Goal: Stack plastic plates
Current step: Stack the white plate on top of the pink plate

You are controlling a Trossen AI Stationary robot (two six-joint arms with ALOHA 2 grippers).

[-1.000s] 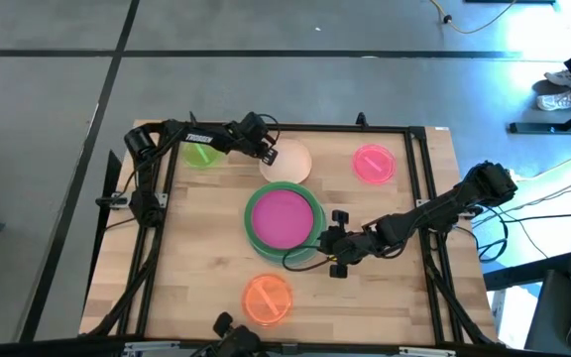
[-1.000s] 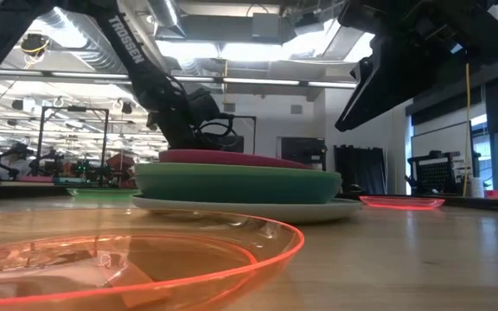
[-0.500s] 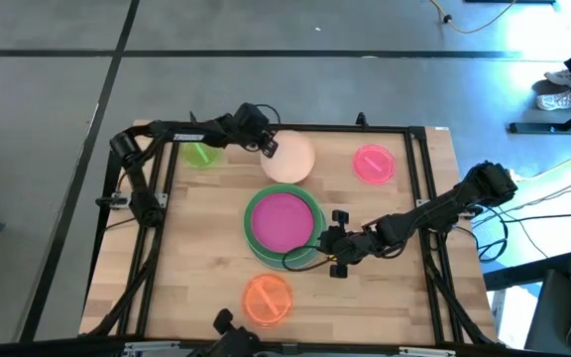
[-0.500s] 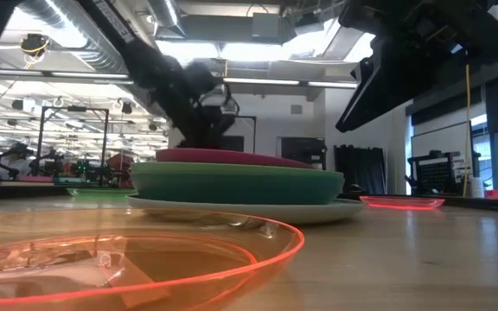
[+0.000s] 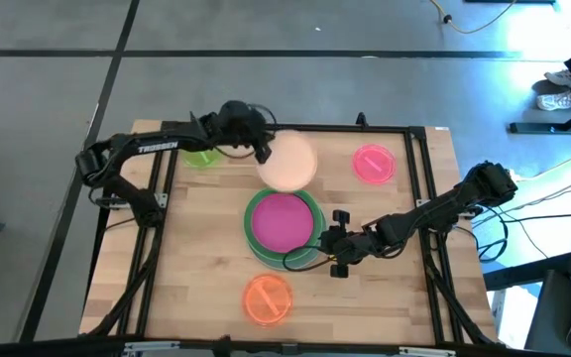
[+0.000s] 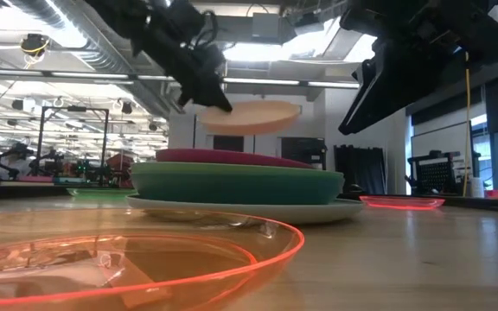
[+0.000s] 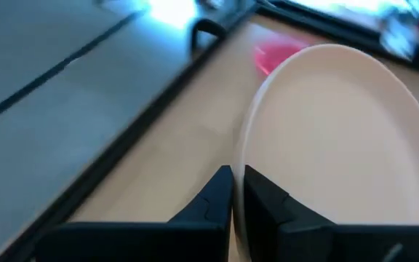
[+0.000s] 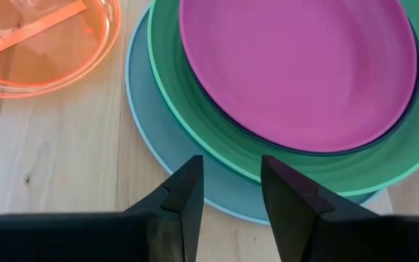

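The peach plate (image 5: pixel 288 164) hangs in the air above the table's far middle, and my left gripper (image 5: pixel 261 150) is shut on it. In the low view the peach plate (image 6: pixel 251 117) floats above the stack (image 6: pixel 236 183). That stack (image 5: pixel 284 222) has a magenta plate (image 8: pixel 297 69) on top, a dark one under it, then green (image 8: pixel 195 109), with pale blue-grey (image 8: pixel 148 116) resting on the table. My right gripper (image 8: pixel 228 191) is open and hovers over the stack's right near rim, touching nothing. My left gripper pinches the peach plate's rim (image 7: pixel 240 156) on the plate's left side between its two fingers (image 7: pixel 217 195). The fingers reach in from the table's left, slanting down. The plate is lifted clear of the table and stands out from the fingers almost level.
A lime green plate (image 5: pixel 201 155) lies at the far left, under the left arm. A pink-red plate (image 5: pixel 373 163) lies at the far right. A translucent orange plate (image 5: pixel 267 298) sits near the table's near edge. Bare wood shows on the left and the right near side.
My left gripper has risen with the peach plate, which has left the table and now shows above the stack in the low view. The left arm's rear links have swung out toward the table's left. The right arm and the stack have kept still.
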